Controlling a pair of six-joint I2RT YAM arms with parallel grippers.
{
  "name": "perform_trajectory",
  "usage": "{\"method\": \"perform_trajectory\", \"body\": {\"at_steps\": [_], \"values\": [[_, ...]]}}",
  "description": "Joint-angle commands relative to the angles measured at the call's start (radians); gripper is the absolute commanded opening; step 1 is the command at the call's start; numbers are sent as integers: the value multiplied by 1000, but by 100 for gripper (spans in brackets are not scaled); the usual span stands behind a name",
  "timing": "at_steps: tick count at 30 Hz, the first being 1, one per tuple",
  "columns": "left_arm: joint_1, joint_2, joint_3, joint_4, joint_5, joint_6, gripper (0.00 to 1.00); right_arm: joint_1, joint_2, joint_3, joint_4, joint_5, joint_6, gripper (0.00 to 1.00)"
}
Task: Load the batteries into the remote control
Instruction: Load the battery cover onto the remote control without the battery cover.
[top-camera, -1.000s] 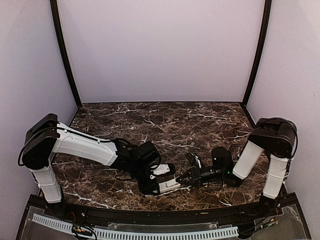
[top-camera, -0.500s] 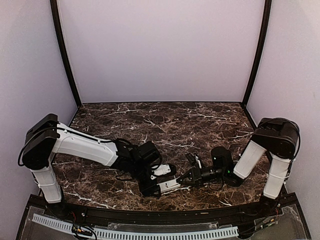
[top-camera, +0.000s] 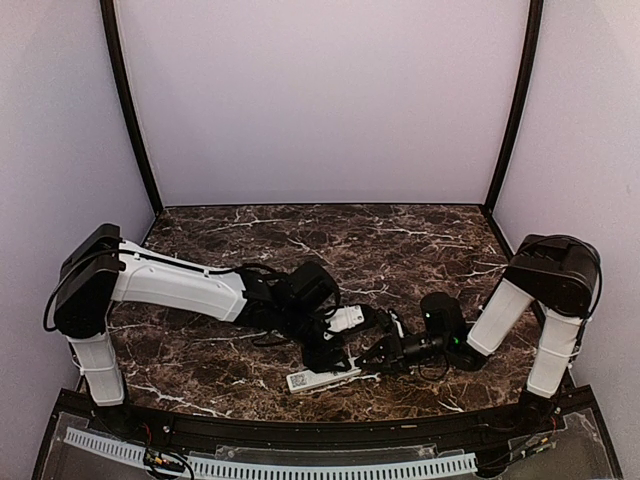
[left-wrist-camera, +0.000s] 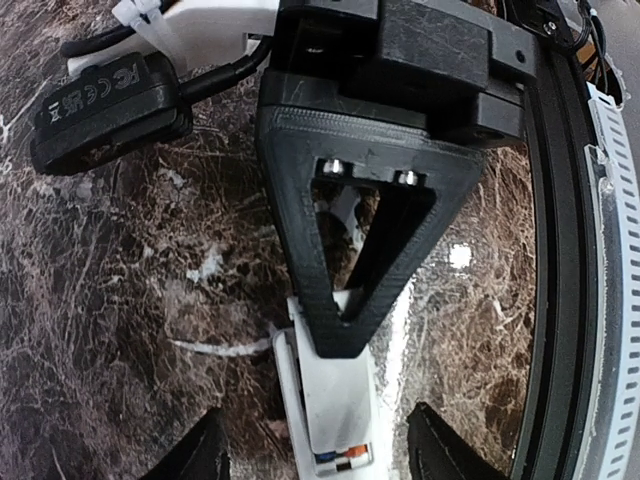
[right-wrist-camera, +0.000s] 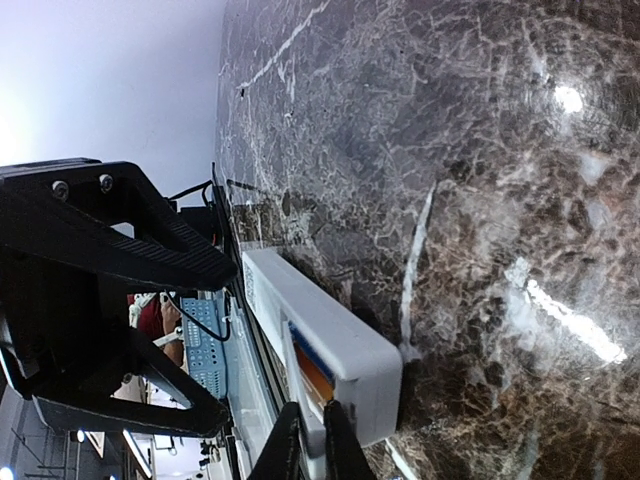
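Position of the slim white rectangular plastic remote control (top-camera: 322, 379): flat on the dark brown marble-patterned table (top-camera: 400, 240), close to the near edge and about midway along it. Long axis nearly parallel to that edge, right end a little farther back. Back side up, battery bay mostly covered by its white cover, not fully seated. Seated in the bay, side by side: two small slim cylindrical batteries (right-wrist-camera: 310, 366), one blue and one orange-red, visible only as narrow coloured strips. Seating depth not readable.

At the right end of the remote control: black two-finger right gripper (right-wrist-camera: 308, 448), reaching in low from the right. Fingers almost pressed together, with only a thin slit between the tips and the end of the thin white battery cover in it. Tips right at the rim of the bay; contact not confirmable from the wrist view.

Above the remote control: black two-finger left gripper (top-camera: 328, 358), pointing down from the rear left. Fingers (left-wrist-camera: 200, 452) spread wide, one on each side of the white body, clear of both long edges, gripping nothing.

Farther out: white-shelled left arm (top-camera: 170, 285) stretched across from the near left corner, and right arm (top-camera: 500, 315) folded in from the near right corner. Along the near edge, a raised black curved rim (top-camera: 330, 420), with a white slotted strip (top-camera: 270, 466) in front of it. Behind and to both sides, plain pale lilac walls (top-camera: 320, 100) with black corner posts (top-camera: 125, 110).
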Motion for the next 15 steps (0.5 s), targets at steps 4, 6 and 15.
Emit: {"method": "perform_trajectory", "body": {"at_steps": [4, 6, 15], "values": [[-3, 69, 42, 6, 26, 39, 53, -17, -7, 6, -57, -2, -24, 10], [-4, 76, 44, 2, 29, 40, 51, -18, -10, 13, -68, -2, -30, 11], [-3, 86, 43, -26, 23, 35, 37, -20, -44, 36, -152, -4, -64, 11]]}}
